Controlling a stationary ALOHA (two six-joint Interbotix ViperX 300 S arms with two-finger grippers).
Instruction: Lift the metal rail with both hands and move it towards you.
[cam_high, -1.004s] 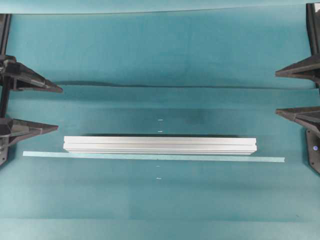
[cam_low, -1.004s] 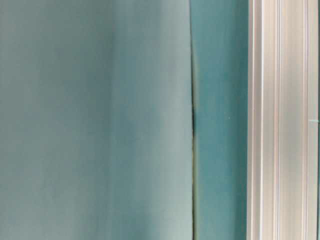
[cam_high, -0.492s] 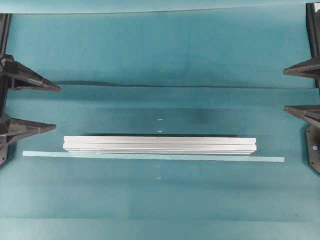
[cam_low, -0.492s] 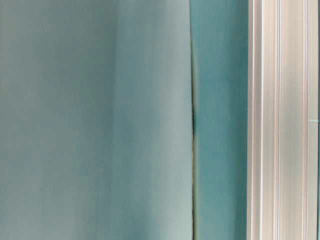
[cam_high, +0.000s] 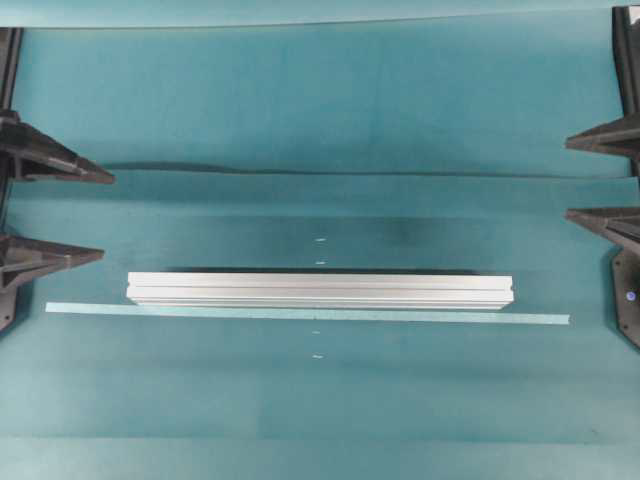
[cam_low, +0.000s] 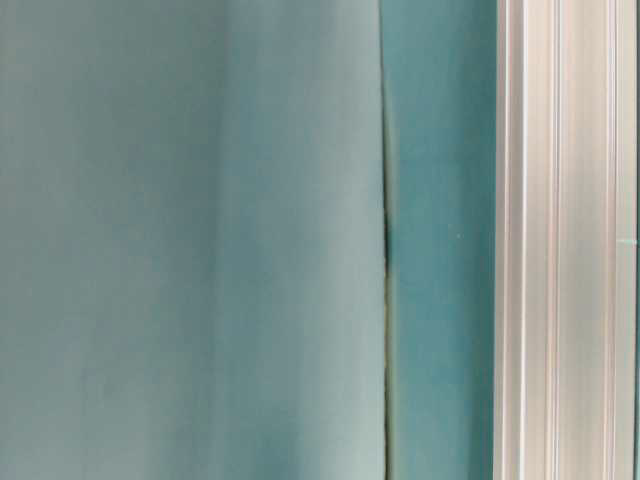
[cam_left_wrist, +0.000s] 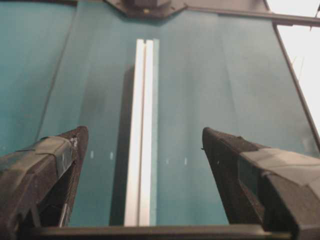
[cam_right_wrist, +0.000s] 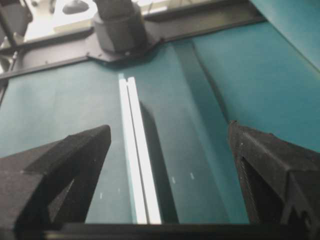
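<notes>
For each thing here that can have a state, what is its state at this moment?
metal rail: lying flat on the table, not gripped.
left gripper: jaws open, empty, clear of the rail's end.
right gripper: jaws open, empty, clear of the rail's end.
tape strip: flat, just beside the rail.

left pincer (cam_high: 108, 217) retreating outward; right pincer (cam_high: 566, 180) likewise

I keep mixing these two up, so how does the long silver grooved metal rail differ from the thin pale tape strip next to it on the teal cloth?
The silver grooved aluminium rail is a thick, raised bar that casts a shadow; the thin pale tape strip lies flat on the cloth. The rail is bright and metallic, the strip dull and pale teal. The strip is longer, sticking out past both rail ends. Both lie straight, parallel and side by side.
</notes>
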